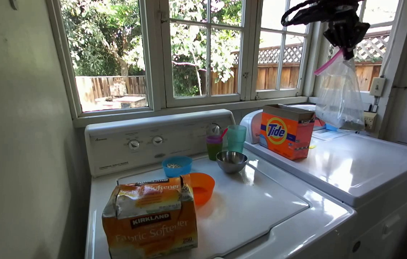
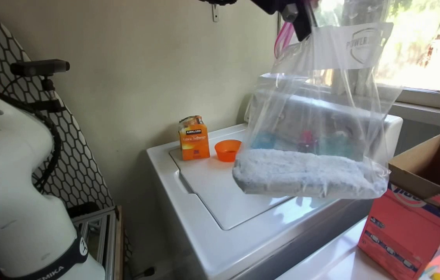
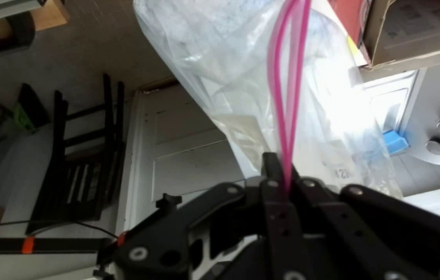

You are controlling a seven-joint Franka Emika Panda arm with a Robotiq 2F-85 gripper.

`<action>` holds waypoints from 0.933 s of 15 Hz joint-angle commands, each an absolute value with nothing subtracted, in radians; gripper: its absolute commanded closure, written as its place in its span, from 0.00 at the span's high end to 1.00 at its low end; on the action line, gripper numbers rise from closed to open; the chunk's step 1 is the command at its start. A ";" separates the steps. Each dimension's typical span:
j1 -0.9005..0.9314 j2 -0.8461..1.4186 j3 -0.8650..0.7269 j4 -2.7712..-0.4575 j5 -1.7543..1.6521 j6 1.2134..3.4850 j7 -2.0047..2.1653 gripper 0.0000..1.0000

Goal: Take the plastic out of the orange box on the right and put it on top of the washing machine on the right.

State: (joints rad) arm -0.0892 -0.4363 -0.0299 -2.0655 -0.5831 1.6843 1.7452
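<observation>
My gripper (image 1: pixel 348 54) is shut on the top of a clear plastic bag (image 1: pixel 338 95) with a pink zip strip. The bag hangs down in the air, with white-blue powder in its bottom (image 2: pixel 309 173). In the wrist view the pink strip runs between the fingertips (image 3: pixel 284 168), and the bag (image 3: pixel 220 58) spreads beyond them. The orange Tide box (image 1: pixel 286 133) stands upright with its top open on the right-hand white machine (image 1: pixel 372 162). The bag hangs outside the box, beside it. The box also shows in an exterior view (image 2: pixel 406 233) and the wrist view (image 3: pixel 418 31).
The left-hand machine (image 1: pixel 253 212) bears a Kirkland fabric softener box (image 1: pixel 151 223), an orange bowl (image 1: pixel 205 189), a blue bowl (image 1: pixel 177 171), a metal bowl (image 1: pixel 232 163) and cups (image 1: pixel 236 138). Windows (image 1: pixel 203 54) and a wall outlet (image 1: pixel 370 120) are behind the machines.
</observation>
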 commanded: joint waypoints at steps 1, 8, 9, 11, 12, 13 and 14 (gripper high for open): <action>-0.119 -0.459 -0.003 -2.095 -0.579 1.697 1.762 0.02; -0.121 -0.300 -0.030 -2.088 -0.500 1.709 1.709 0.00; -0.123 -0.267 -0.047 -2.073 -0.470 1.715 1.677 0.00; -0.141 -0.202 -0.075 -2.032 -0.417 1.704 1.662 0.00; -0.154 -0.179 -0.089 -2.010 -0.390 1.697 1.686 0.00; -0.166 -0.159 -0.102 -1.988 -0.362 1.694 1.716 0.00; -0.177 -0.148 -0.116 -1.968 -0.336 1.695 1.735 0.00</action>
State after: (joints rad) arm -0.1433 -0.2031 -0.0835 -2.0622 -0.4188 1.7118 1.7064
